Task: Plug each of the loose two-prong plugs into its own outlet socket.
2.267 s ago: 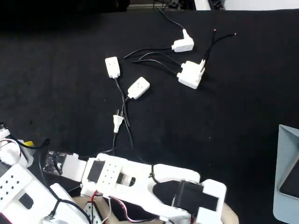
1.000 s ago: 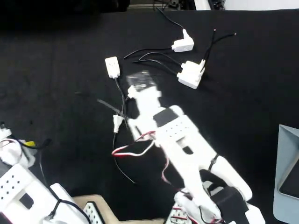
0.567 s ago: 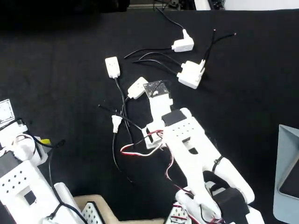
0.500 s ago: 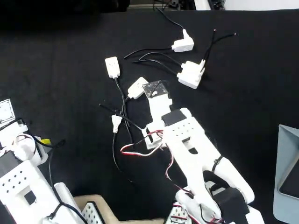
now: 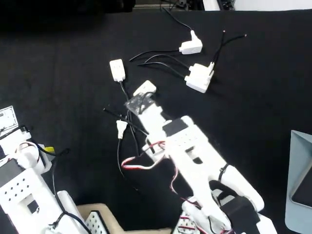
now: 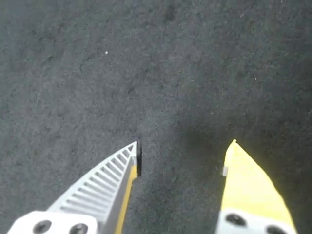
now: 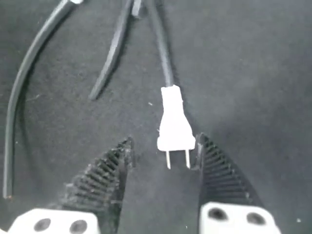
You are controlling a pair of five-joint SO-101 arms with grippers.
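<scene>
Right claw [image 7: 164, 141] hangs half open with the white two-prong plug [image 7: 175, 129] lying flat between its fingertips, prongs toward the wrist, so the grasp step looks in hand: next, lower and close squarely on the plug's body, behind the prongs.

The left hand [image 6: 185, 144] hung over the dark, finely speckled tabletop [image 6: 146, 58] with its two fingers spread well apart. The ribbed finger [image 6: 105, 178] was pale grey with a yellow strip along its inner edge; the yellow finger [image 6: 248, 180] was smooth. The tabletop's surface showed between their pointed tips.
</scene>
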